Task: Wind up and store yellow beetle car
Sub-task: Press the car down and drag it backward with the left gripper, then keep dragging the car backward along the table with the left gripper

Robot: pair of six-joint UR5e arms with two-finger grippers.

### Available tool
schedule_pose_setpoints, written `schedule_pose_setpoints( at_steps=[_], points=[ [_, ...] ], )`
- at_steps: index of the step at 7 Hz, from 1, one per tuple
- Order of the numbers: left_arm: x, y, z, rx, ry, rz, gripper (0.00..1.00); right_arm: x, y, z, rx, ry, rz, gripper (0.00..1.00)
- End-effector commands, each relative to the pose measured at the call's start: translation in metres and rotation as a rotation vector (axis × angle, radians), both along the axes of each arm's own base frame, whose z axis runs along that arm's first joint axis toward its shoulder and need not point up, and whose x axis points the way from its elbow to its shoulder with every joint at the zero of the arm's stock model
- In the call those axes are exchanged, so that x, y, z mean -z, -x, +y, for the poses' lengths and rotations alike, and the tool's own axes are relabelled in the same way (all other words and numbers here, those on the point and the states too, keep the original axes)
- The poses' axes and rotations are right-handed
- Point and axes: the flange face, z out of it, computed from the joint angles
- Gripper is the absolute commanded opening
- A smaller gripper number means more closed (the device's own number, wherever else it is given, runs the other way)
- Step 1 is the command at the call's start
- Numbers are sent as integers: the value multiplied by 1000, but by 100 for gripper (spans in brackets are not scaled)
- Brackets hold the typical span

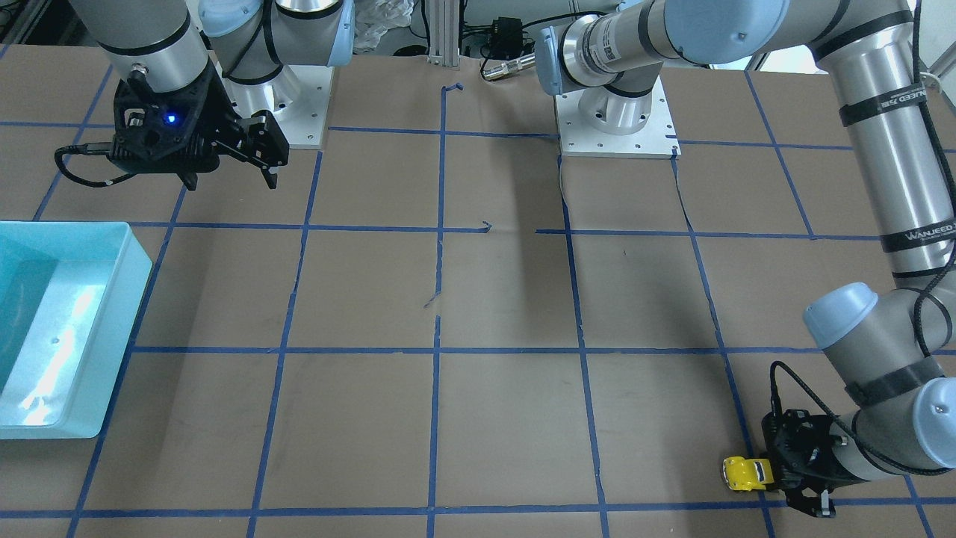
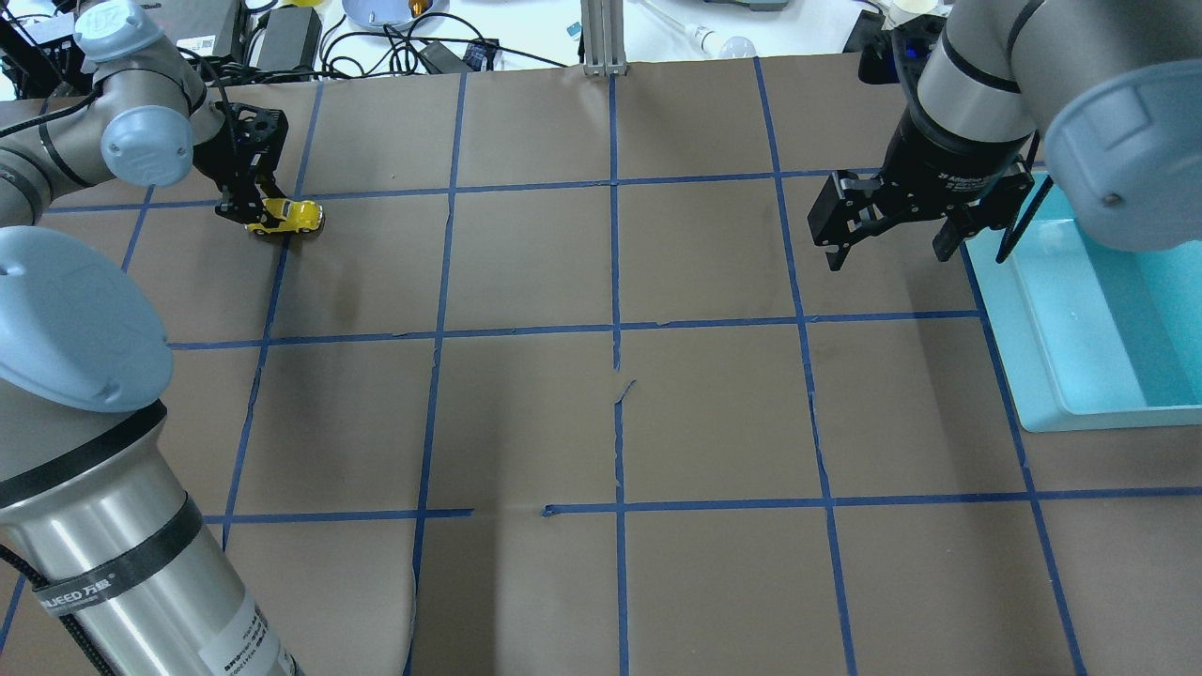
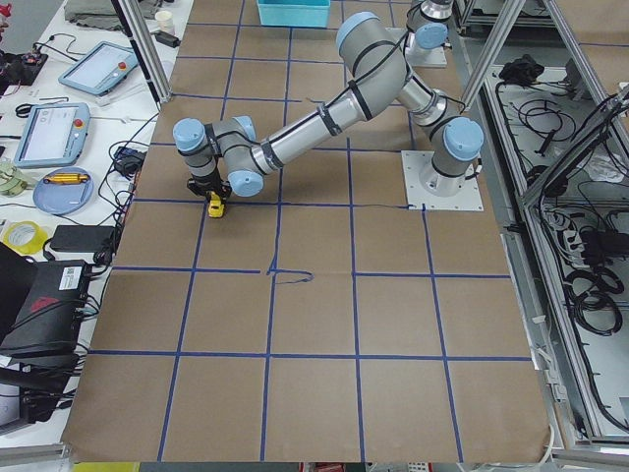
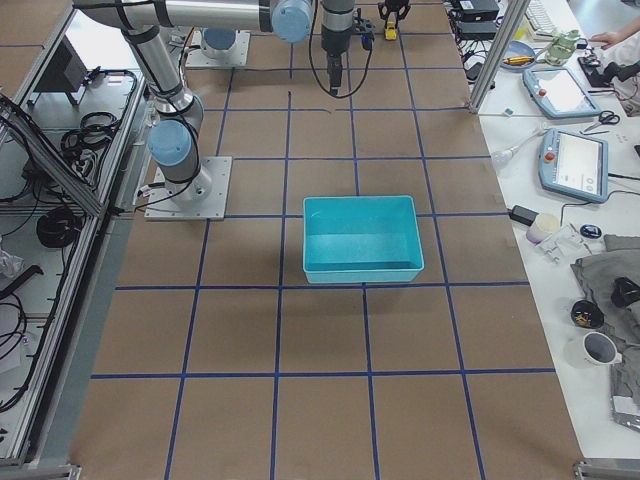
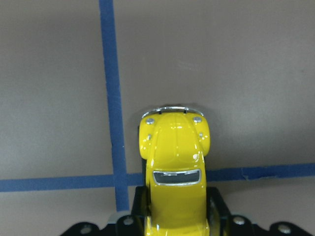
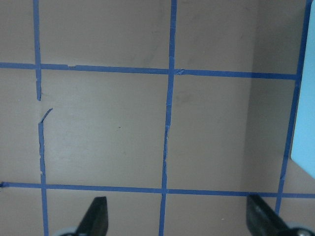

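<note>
The yellow beetle car (image 2: 291,217) rests on the brown paper at the table's far left, next to a blue tape crossing. It also shows in the front-facing view (image 1: 745,474) and in the left wrist view (image 5: 175,162). My left gripper (image 2: 255,216) is low at the table and shut on the car's rear end, with the car's nose pointing out away from the fingers (image 5: 216,206). My right gripper (image 2: 887,252) is open and empty, hanging above the table beside the teal bin (image 2: 1038,376); its fingertips (image 6: 96,216) show wide apart.
The teal bin (image 1: 112,314) stands empty at the table's right edge, its rim beside my right gripper. The table is covered in brown paper with a blue tape grid. Cables and devices lie beyond the far edge (image 2: 394,42).
</note>
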Motion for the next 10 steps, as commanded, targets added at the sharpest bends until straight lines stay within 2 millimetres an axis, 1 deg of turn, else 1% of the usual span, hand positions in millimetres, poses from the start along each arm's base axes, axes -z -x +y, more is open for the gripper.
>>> schedule_pose_setpoints(
  at_steps=[1,9,10],
  points=[
    [2,-1,1,-6,-5,-1,0,0,0,0,0,1,-1,100],
    [1,-10,2,-10,0,-8,0,0,-1,0,0,1,-7,100],
    [1,-18,3,-22,1,-5,0,0,-1,0,-1,-1,-7,100]
  ],
)
